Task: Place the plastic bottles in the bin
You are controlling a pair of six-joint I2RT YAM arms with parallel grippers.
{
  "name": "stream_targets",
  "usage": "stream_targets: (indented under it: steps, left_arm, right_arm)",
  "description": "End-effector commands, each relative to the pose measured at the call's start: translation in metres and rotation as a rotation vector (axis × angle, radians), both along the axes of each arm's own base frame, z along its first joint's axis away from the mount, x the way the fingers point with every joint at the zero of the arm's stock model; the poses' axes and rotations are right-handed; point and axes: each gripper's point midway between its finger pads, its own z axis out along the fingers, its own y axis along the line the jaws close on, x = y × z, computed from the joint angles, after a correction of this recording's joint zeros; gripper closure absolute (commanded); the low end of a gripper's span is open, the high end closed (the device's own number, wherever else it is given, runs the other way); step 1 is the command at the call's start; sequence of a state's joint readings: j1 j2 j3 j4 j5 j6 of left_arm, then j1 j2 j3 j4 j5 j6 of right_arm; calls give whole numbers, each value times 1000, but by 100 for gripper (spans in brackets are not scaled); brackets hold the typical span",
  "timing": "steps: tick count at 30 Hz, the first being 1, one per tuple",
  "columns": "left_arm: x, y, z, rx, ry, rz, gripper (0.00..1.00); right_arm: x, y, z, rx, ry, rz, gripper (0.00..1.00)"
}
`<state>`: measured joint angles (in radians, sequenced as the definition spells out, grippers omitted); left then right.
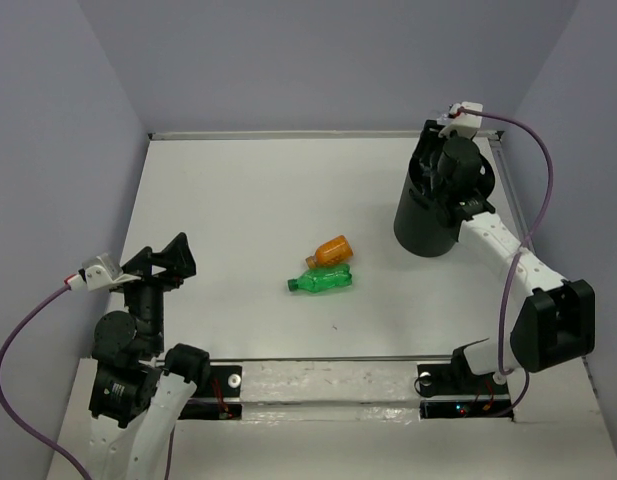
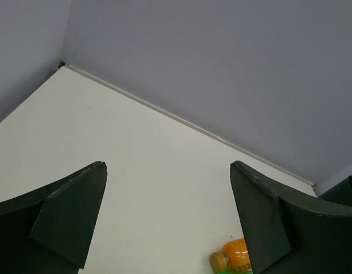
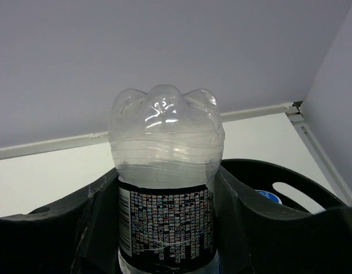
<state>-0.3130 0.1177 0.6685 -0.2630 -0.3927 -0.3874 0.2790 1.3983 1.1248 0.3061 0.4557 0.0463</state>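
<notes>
Over the black bin a clear bottle is clamped in the right fingers, the left fingers are spread empty, and the orange bottle and green bottle are left lying on the bench.

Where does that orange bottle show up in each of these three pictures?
Top external: the orange bottle lies near the middle, just beyond the green bottle.
Left wrist: at the bottom edge, beside the open left gripper's finger at picture right.
Right wrist: not in it; the clear bottle in the right gripper fills the middle.
Shared landmark: the table-wall seam.
</notes>
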Motion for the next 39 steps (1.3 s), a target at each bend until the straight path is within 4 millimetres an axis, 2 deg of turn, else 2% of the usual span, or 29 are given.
stream_targets:
  steps: [1,7,9,10,12,14,15,16,17,18,19,22,23,26,27,28,29,31,33,34,35,37,38,39]
  left_arm:
    - [1,-2,11,-3,-32,-11,1]
    - [1,-3,11,-1,-31,-16,1]
    - [1,-3,11,-3,-33,-16,1]
    - [1,-3,11,-3,-31,-14,1]
    - [1,-3,11,-1,-31,-16,1]
    - [2,-3,10,-2,-30,-16,1]
    - [1,-3,11,-3,-31,-16,1]
    - [2,-4,11,-2,-31,-17,1]
    - [1,-4,11,-3,-33,-19,1]
    - [1,-3,12,-3,-34,-17,1]
    - [1,-4,12,-4,-36,-19,1]
    - [2,-4,11,-2,-30,-17,1]
    - [3,-4,10,0,-28,-19,1]
    - [3,-4,11,-2,-30,-17,1]
    - [3,-4,10,0,-28,-16,1]
    - [3,-3,10,0,-27,-14,1]
    - [3,-3,9,1,-25,-14,1]
    - [3,-4,10,3,-25,-15,1]
    - [4,-5,10,3,-25,-20,1]
    - [3,-5,11,2,-29,-25,1]
    - [3,-5,10,3,-29,-24,1]
    - [3,-5,11,3,-33,-24,1]
    - [2,-5,12,2,-36,-23,1]
    - [2,-5,12,1,-34,-21,1]
  right_arm:
    - [-3,-2,11,63,-70,-12,57]
    - [-10,-6,-7,90,-51,-33,53]
    - [-16,-6,-4,105,-54,-28,45]
    - [-18,-8,-3,112,-54,-33,30]
    - [-26,-12,6,124,-64,-45,10]
    - [-32,-13,11,124,-52,-42,7]
    - [-37,-10,26,137,-78,-18,6]
    - [-40,-8,32,141,-81,-2,5]
    - [-44,-5,33,145,-63,19,5]
    - [-49,4,44,173,-78,77,5]
    - [-52,10,43,182,-56,110,5]
    - [-68,48,40,211,-15,246,4]
    - [-78,79,35,208,13,328,4]
    - [-99,130,12,179,100,437,4]
    - [-116,161,-3,167,155,522,5]
    - [-124,177,-25,148,224,561,5]
    - [-132,189,-33,144,254,601,6]
    - [-155,217,-66,99,366,728,11]
    - [-170,233,-96,-13,448,846,14]
    - [-183,245,-105,-52,482,932,16]
    - [-193,246,-129,-109,575,978,17]
    - [-205,252,-141,-198,634,1053,16]
    - [-213,253,-160,-262,684,1094,16]
    - [-216,255,-162,-258,693,1113,16]
